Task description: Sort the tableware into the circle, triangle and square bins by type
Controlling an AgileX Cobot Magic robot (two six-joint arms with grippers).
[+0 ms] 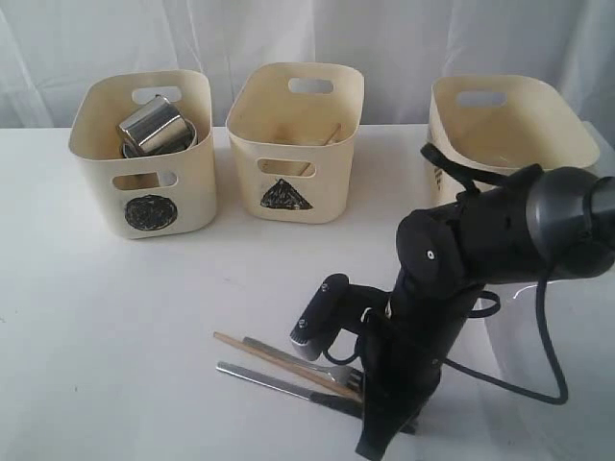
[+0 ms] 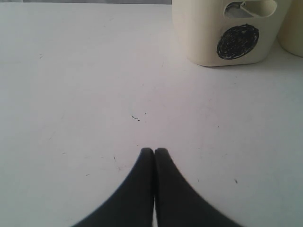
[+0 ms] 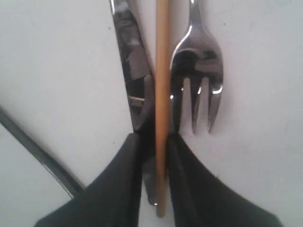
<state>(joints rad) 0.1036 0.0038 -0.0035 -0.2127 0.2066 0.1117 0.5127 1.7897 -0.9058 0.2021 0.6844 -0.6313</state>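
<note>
On the table near its front edge lie a wooden chopstick (image 3: 162, 71), a steel knife (image 3: 130, 56) and a steel fork (image 3: 196, 66), side by side. My right gripper (image 3: 154, 138) is down over them, closing on the chopstick, and the knife's tip also lies between its fingers. The fork's tines lie just outside one finger. In the exterior view the chopstick (image 1: 274, 357), fork (image 1: 317, 365) and knife (image 1: 264, 378) run under the right arm. My left gripper (image 2: 154, 150) is shut on nothing above bare table.
At the back stand the circle bin (image 1: 144, 187) holding a steel mug (image 1: 149, 125), the triangle bin (image 1: 288, 144) with a chopstick (image 1: 332, 134) inside, and the square bin (image 1: 500, 130). A white plate (image 1: 567, 346) lies at the right, beside the right arm.
</note>
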